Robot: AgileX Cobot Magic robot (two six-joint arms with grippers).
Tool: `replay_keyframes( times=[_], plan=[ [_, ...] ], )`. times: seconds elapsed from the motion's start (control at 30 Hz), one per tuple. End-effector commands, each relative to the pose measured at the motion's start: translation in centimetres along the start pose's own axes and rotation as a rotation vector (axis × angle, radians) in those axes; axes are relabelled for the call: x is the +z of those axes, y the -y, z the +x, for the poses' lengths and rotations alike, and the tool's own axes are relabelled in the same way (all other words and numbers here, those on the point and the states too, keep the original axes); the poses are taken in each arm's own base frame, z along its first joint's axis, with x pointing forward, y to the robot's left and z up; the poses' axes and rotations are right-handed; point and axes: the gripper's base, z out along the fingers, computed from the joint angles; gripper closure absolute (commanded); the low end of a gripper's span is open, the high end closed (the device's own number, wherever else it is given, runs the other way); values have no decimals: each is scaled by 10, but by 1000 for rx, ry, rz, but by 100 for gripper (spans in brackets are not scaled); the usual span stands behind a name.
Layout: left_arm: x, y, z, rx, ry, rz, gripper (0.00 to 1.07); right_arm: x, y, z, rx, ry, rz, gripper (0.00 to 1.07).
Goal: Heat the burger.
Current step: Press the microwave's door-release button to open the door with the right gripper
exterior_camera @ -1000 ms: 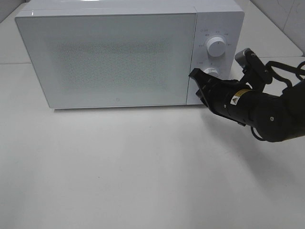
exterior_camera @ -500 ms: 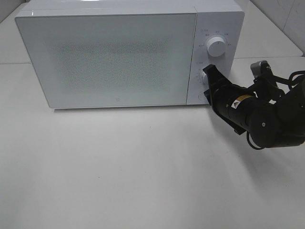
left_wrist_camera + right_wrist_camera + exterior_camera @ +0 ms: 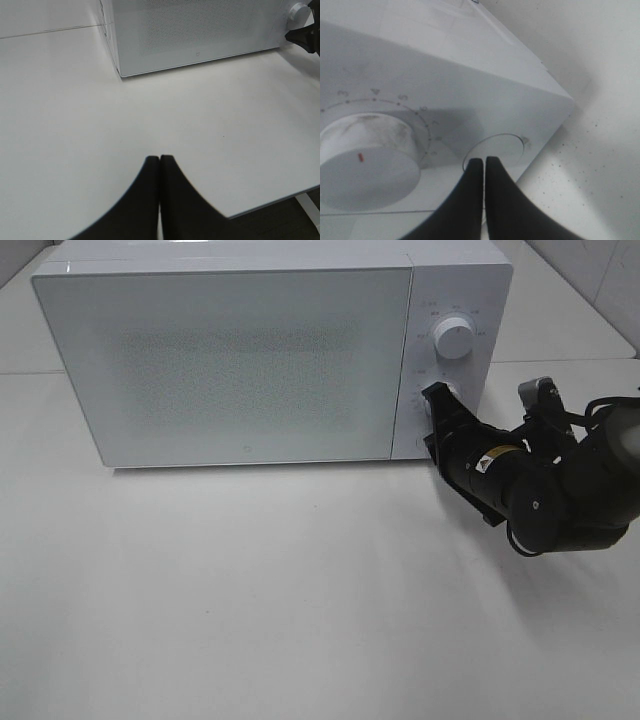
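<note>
Exterior high: right hand (image 3: 433,393) at shut white microwave (image 3: 240,360).

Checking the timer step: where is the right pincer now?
High view, right side: the right pincer, shut, is at the microwave, beside its lower dial.

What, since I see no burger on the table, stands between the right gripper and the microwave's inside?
The closed door covers the microwave's whole cavity; no burger shows through it. The right gripper, shut, points at the round button beside a numbered knob.
</note>
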Motion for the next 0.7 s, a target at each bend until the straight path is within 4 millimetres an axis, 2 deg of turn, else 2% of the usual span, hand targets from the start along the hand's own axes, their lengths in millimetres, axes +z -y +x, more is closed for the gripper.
replay_keyframes(
  times=[0.03, 0.5, 0.7],
  plan=[
    [-2, 1, 1, 1, 34, 6, 106, 6, -5, -2, 10, 21, -40, 107],
    [-2, 1, 1, 1, 34, 6, 106, 19, -14, -8, 44, 87, -57, 107],
    [-2, 1, 1, 1, 34, 6, 106, 27, -24, -11, 49, 124, -121, 107]
  ],
)
